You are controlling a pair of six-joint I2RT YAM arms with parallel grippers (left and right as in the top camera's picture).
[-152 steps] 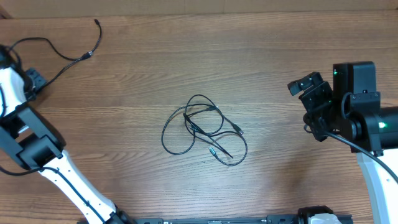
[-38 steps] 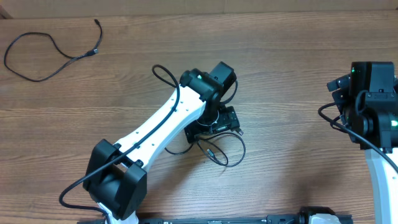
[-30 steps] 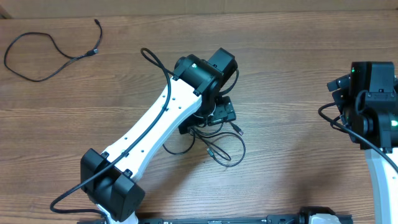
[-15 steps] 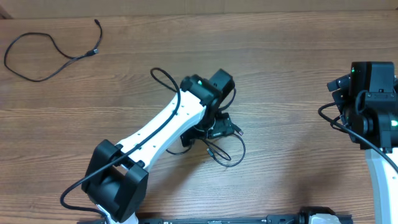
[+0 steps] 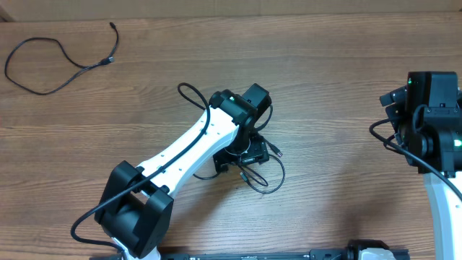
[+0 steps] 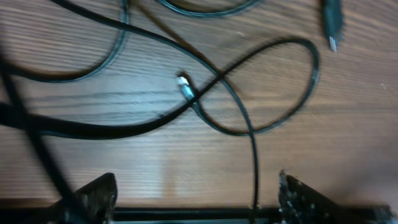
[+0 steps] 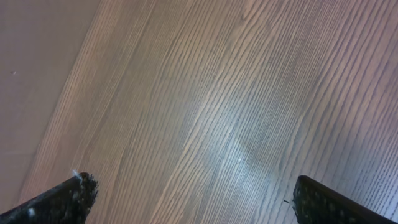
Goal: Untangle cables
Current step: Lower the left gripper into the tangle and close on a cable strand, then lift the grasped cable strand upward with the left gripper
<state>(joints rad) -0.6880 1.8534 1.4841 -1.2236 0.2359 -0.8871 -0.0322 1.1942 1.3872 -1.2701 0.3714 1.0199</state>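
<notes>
Tangle [image 6: 214, 84] | at 12 o'clock of left gripper [image 6: 194, 186], just ahead; crossing strand [image 6: 143, 127] runs 8–2 o'clock | left jaws apart | right gripper [image 7: 191, 183] apart, well off

Counting 1 tangle [image 5: 253, 173] of thin black cable at mid-table; not managing to tell no. of separate cables inside it. Counting 1 lone cable [image 5: 50, 68], also black, lying well apart from tangle, up and to the left. Making that 2 cable groups on 1 wooden table [image 5: 325, 58]. Spotting 2 plug ends in left wrist view: 1 silver-tipped plug [image 6: 185, 86] among tangle's loops, 1 second plug [image 6: 333, 25] at tangle's upper-right edge. Counting 2 robot arms: left arm [image 5: 191, 144] over tangle, right arm [image 5: 433, 133] well to the right of tangle. Counting 2 grippers, 1 per arm: left gripper [image 6: 199, 205], right gripper [image 7: 199, 205], w/ 2 fingers each, totalling 4.
</notes>
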